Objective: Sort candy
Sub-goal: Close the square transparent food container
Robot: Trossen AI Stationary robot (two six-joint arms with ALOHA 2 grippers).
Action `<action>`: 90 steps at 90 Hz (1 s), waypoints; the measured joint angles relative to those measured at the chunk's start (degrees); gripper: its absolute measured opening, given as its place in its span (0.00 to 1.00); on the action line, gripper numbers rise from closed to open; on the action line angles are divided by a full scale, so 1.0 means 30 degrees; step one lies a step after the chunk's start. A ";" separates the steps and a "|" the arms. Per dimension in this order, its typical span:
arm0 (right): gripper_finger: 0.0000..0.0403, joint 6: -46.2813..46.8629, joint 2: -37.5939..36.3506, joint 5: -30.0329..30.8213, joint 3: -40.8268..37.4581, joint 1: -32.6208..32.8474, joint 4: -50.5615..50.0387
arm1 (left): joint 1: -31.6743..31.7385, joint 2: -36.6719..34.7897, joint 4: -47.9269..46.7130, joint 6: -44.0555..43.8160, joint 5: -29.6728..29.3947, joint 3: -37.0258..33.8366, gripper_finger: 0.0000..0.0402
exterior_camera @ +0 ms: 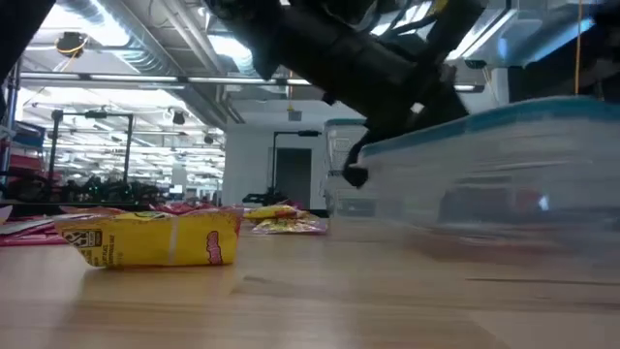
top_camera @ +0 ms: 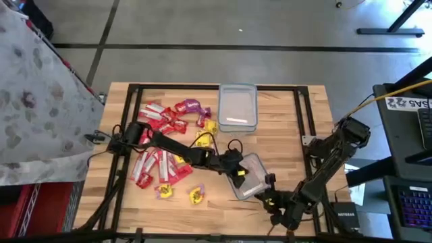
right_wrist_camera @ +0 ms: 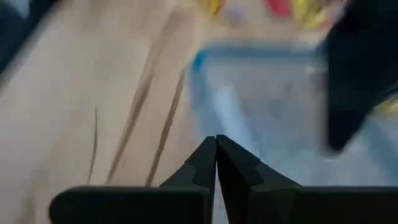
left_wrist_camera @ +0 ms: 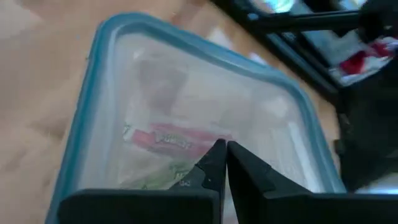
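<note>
High view, workbench: the left arm stretches across the wooden table [top_camera: 283,138], its left gripper [top_camera: 237,171] poised over the near clear tub [top_camera: 251,177] at the front centre of the work area. Seen from the left wrist camera, that gripper's two dark fingers [left_wrist_camera: 211,163] are pressed tip to tip with nothing between them, above the blue-rimmed tub, where a red packet [left_wrist_camera: 166,138] lies on the floor of the tub beside what appears to be a pale green one, too blurred to name for certain. The right gripper [top_camera: 275,206] sits at the front edge of the table just beside the same tub; its wrist camera shows its fingers [right_wrist_camera: 205,163] likewise clenched on nothing, pointing at the tub's blue rim. A second clear tub [top_camera: 237,108] stands at the far side of the table, well apart from both grippers. Most of the candy [top_camera: 160,138] remains spread over the table's left half: a mass of red packets, a few purple ones [top_camera: 190,106] toward the far side, and yellow ones scattered around, including a yellow packet [top_camera: 196,196] near the front edge. From table height, one yellow packet [exterior_camera: 150,238] lies flat on the wood in the foreground, with the near tub looming at right.
</note>
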 joint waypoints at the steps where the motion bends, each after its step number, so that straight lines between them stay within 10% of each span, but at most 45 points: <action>1: 0.00 0.0009 -0.0037 0.0074 0.0121 0.0000 -0.0155 | -0.0004 0.0047 0.0243 0.0073 -0.0001 0.0033 0.00; 34: 0.00 0.1374 -0.0196 -0.2633 0.0083 -0.1952 -0.0436 | -0.0018 -0.0173 0.1286 0.4882 -0.2141 0.2496 0.00; 66: 0.00 0.5566 -0.0651 -0.3883 -0.1169 -0.2282 -0.2928 | -0.1330 -0.3600 -0.9088 0.4717 -0.7708 0.3316 0.00; 90: 0.00 1.0803 -0.2490 -0.6126 -0.1251 0.0236 -0.6282 | -0.2798 -0.4258 -1.8513 -0.2165 -1.2286 0.3347 0.00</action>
